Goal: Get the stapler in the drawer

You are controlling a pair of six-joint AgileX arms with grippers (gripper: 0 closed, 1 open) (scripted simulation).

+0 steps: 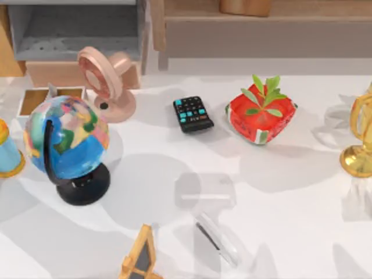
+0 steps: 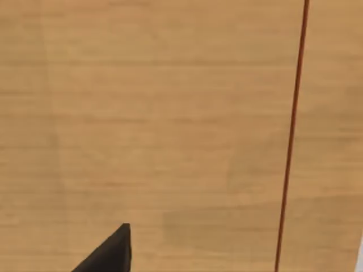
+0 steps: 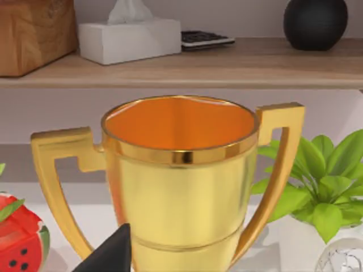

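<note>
Top view: stapler [image 1: 217,239] lies flat on white table [image 1: 290,221], near front edge, right of small wooden easel [image 1: 139,256]. Drawer [image 1: 36,97] at far left, behind globe [image 1: 67,139], well apart from stapler. Remote [image 1: 193,113] buttons unreadable.

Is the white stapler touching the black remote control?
Apart. In the top view the stapler lies near the table's front edge, while the remote sits much farther back, with a wide stretch of bare white table between them.
</note>
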